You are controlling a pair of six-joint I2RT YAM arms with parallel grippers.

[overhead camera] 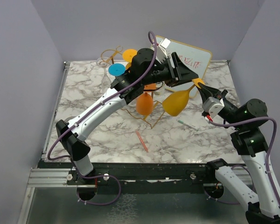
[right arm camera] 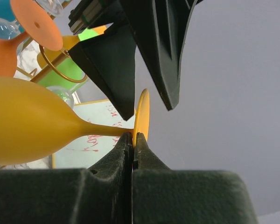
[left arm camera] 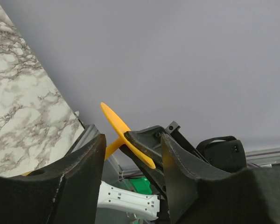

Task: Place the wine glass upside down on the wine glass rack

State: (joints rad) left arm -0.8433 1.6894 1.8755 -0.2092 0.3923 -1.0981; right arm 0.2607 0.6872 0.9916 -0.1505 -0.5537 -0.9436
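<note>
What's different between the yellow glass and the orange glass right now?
The yellow glass lies sideways in the air, while the orange glass hangs bowl-down in the rack. The right tool is shut on the yellow glass's foot; no tool holds the orange glass. They also differ in colour. Both are opaque and have the same wine-glass shape.

Marble-patterned tabletop; plain lavender-grey walls on three sides; even soft light.
</note>
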